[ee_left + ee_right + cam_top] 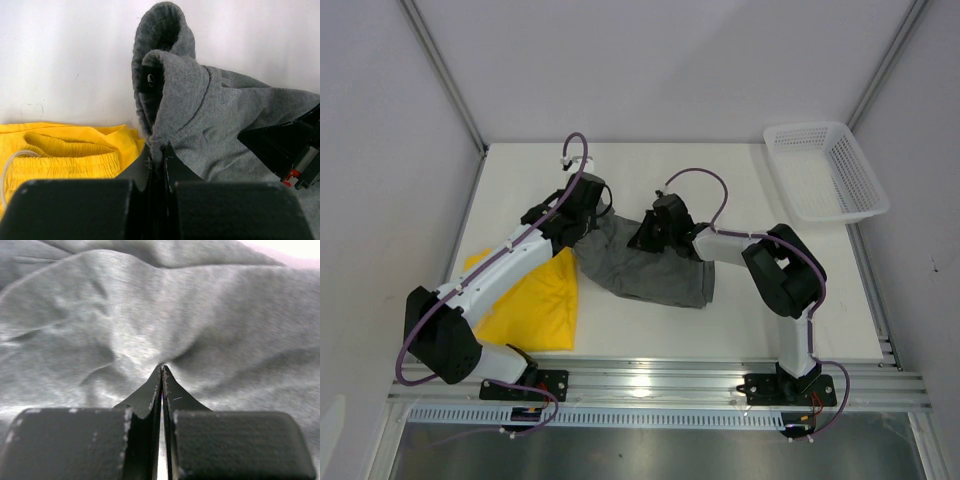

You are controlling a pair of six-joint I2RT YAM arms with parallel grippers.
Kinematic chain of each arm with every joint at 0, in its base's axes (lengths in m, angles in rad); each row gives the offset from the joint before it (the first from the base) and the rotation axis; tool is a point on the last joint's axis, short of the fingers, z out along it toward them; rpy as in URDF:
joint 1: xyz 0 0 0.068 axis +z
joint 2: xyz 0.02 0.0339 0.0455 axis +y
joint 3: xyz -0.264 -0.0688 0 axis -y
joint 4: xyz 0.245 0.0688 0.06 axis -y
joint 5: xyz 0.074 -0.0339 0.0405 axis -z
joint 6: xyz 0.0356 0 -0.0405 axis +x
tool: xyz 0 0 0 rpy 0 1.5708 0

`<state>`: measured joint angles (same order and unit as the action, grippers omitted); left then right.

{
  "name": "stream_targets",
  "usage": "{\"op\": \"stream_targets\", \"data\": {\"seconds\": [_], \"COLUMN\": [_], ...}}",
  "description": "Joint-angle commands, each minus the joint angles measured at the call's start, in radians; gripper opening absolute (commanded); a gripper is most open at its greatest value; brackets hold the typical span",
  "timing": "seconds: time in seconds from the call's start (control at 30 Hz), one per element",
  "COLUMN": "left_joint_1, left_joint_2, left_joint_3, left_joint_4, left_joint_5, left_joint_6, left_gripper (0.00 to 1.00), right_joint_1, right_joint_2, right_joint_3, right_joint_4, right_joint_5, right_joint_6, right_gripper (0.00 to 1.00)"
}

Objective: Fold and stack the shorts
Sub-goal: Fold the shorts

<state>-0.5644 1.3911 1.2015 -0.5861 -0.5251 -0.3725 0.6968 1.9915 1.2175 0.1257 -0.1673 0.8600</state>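
Note:
The grey-green shorts [655, 268] lie crumpled at the middle of the white table. My left gripper [588, 205] is shut on a raised fold of their waistband [167, 90] at the cloth's far left end; its tips [160, 150] pinch the grey cloth. My right gripper [648, 232] is shut a little in from the cloth's far edge, its tips [162, 369] pinching a pucker of the grey-green shorts [150, 315]. The yellow shorts [535, 305] lie flat at the left front, partly under my left arm, and show in the left wrist view [65, 150] with their elastic waistband.
A white mesh basket [825, 170] stands at the table's far right corner. A metal rail [660, 380] runs along the near edge. Grey walls close in the table on the left, back and right.

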Motion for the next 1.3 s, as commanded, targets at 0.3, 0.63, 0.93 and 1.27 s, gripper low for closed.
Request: {"op": "stream_targets", "data": {"seconds": [0.3, 0.63, 0.93, 1.27], "left_joint_1": [-0.014, -0.032, -0.069, -0.084], "left_joint_2": [-0.040, -0.047, -0.020, 0.114], "left_joint_3": [0.012, 0.018, 0.043, 0.220], "left_joint_4": [0.029, 0.025, 0.022, -0.122], "left_joint_5": [-0.039, -0.041, -0.041, -0.072], "left_joint_6": [0.014, 0.027, 0.044, -0.013], "left_gripper": [0.00, 0.00, 0.00, 0.00], "right_joint_1": [0.001, 0.000, -0.006, -0.112], "right_joint_2": [0.065, 0.230, 0.213, -0.097], "right_joint_3": [0.137, 0.186, 0.211, 0.073], "right_joint_4": [0.011, 0.040, 0.121, 0.008], "right_joint_5": [-0.040, 0.048, -0.012, -0.005], "right_joint_6": [-0.019, 0.005, -0.024, -0.120], "right_gripper": [0.00, 0.00, 0.06, 0.34]}}
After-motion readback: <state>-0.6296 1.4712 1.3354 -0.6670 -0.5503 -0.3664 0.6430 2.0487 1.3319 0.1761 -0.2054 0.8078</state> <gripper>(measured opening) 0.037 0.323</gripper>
